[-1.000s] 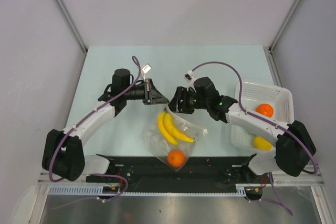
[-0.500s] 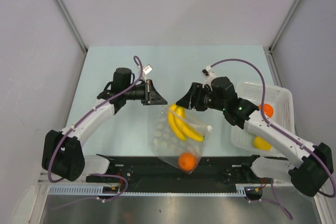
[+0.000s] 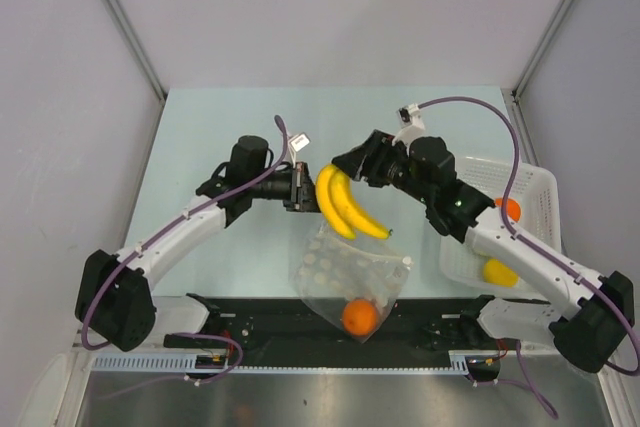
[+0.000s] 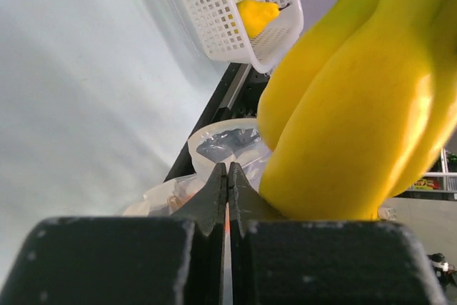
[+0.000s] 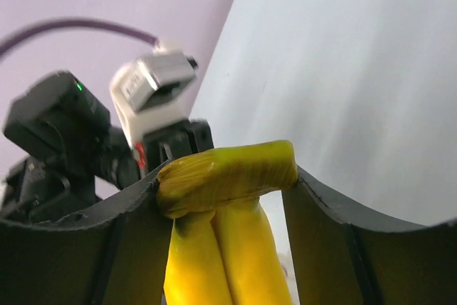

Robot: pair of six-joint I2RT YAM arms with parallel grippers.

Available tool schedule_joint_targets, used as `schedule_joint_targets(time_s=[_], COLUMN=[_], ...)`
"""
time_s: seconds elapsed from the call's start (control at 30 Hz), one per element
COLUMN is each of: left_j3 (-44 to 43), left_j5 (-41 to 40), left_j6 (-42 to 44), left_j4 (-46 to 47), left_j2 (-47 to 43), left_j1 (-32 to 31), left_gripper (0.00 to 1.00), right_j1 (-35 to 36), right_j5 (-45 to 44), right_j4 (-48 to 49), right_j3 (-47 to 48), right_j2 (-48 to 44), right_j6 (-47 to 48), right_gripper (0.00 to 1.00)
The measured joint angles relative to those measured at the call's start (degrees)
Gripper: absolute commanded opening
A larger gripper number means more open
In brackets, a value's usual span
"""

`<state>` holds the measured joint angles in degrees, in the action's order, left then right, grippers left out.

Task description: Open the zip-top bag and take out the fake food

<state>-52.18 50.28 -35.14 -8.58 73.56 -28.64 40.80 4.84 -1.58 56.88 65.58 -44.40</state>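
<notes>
right gripper [image 5: 225, 176] clamped the yellow plastic banana bunch [image 3: 343, 205] by its stem, i held it clear of the crinkly transparent zip-top bag [image 3: 345, 272] for removal. left gripper [image 4: 227, 176] clenched shut, couldn't tell on what. glossy round orange [image 3: 360, 317] sat in bag.

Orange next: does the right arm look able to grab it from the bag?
Probably not yet: the right end effector is shut on the banana bunch, and the orange sits deep in the zip-top bag.
</notes>
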Motion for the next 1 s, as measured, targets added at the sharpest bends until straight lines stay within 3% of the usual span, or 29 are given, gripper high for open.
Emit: schedule_joint_targets(time_s=[0.17,0.4,0.6,0.83,0.93,1.0], left_j3=[-1.14,-2.82,-6.91,-7.56,-7.74,-8.04], left_j5=[-1.99,-4.63,-5.7,-5.75,-5.81,-6.14], left_j6=[0.83,2.86,5.57,5.75,5.86,6.19], left_j4=[-3.39,-7.19,-11.72,-11.93,-12.48,-13.05], left_j2=[-0.07,-0.09,0.83,1.14,1.14,1.14], left_j1=[-0.28,-0.26,-0.26,-0.26,-0.26,-0.26], left_gripper=[0.0,0.0,0.0,0.0,0.0,0.0], right_j1=[-1.18,-12.59,-29.88,-50.34,-52.43,-52.46], right_j5=[-6.27,-12.92,-13.49,-4.9,-2.54,-2.23], right_j4=[-1.95,-17.33,-33.88,-40.37,-40.63,-41.24], right_j3=[7.56,17.07,12.09,1.49,-1.36,-1.73], right_j2=[2.54,0.37,-10.12,-12.9,-8.9,-6.67], right_j6=[1.81,7.93,12.2,13.09,13.14,13.35], right_gripper=[0.0,0.0,0.0,0.01,0.19,0.24])
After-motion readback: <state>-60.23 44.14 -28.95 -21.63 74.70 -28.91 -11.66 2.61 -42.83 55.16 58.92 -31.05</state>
